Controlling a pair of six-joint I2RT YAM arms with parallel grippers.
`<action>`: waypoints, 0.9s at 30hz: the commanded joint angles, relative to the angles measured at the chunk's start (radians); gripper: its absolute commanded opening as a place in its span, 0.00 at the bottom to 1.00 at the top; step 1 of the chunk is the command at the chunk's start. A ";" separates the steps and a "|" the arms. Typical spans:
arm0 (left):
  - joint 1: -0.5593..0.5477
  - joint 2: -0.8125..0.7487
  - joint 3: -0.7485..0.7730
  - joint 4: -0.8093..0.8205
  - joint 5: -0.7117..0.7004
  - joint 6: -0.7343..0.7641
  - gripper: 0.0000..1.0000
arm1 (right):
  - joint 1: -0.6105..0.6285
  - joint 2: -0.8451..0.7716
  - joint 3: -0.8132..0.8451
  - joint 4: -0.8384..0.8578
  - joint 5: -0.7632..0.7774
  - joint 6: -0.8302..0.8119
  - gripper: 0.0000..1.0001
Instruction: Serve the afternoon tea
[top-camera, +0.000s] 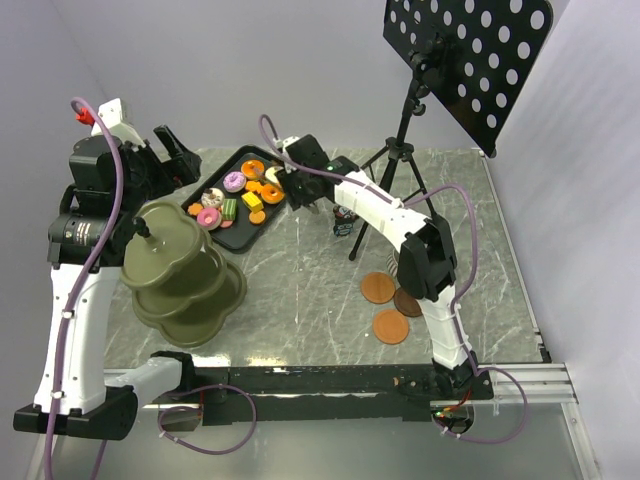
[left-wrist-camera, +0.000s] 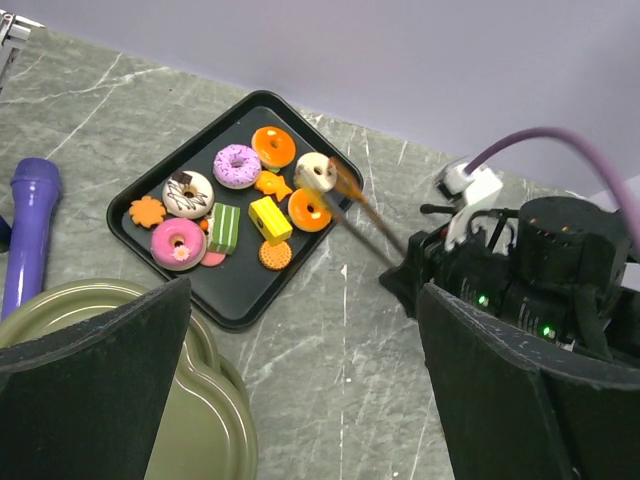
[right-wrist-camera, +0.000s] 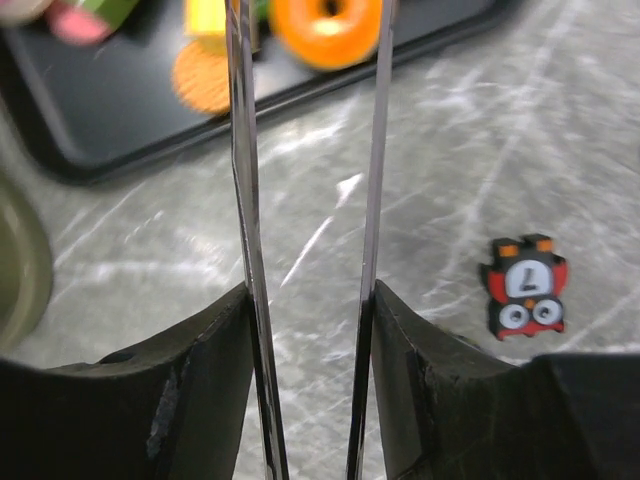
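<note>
Several toy donuts and pastries (left-wrist-camera: 237, 165) lie on the black tray (left-wrist-camera: 240, 310) at the back left of the table. My right gripper (right-wrist-camera: 310, 300) is shut on the thin metal tongs (right-wrist-camera: 243, 200), one blade against each finger. The tongs (left-wrist-camera: 365, 210) reach over the tray, and their tips sit at the white donut (left-wrist-camera: 313, 172). I cannot tell whether that donut is lifted. Three brown-orange saucers (top-camera: 378, 288) lie by the right arm's base. My left gripper (left-wrist-camera: 300, 400) hangs open and empty above the table, beside the green stand.
An olive-green tiered stand (top-camera: 185, 270) rises at the front left, under my left arm. A purple toy microphone (left-wrist-camera: 25, 230) lies left of the tray. A small red train toy (right-wrist-camera: 528, 285) lies on the table near a tripod (top-camera: 400, 150) carrying a perforated black music stand (top-camera: 465, 60).
</note>
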 joint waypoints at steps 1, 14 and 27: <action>-0.006 -0.027 -0.005 0.005 -0.007 0.014 1.00 | 0.057 -0.070 0.002 0.029 -0.087 -0.111 0.52; -0.015 -0.031 -0.015 0.003 -0.013 0.025 1.00 | 0.146 -0.004 0.058 -0.072 0.080 -0.157 0.47; -0.015 -0.031 -0.023 0.003 -0.016 0.034 1.00 | 0.145 -0.024 -0.011 -0.118 0.135 -0.087 0.46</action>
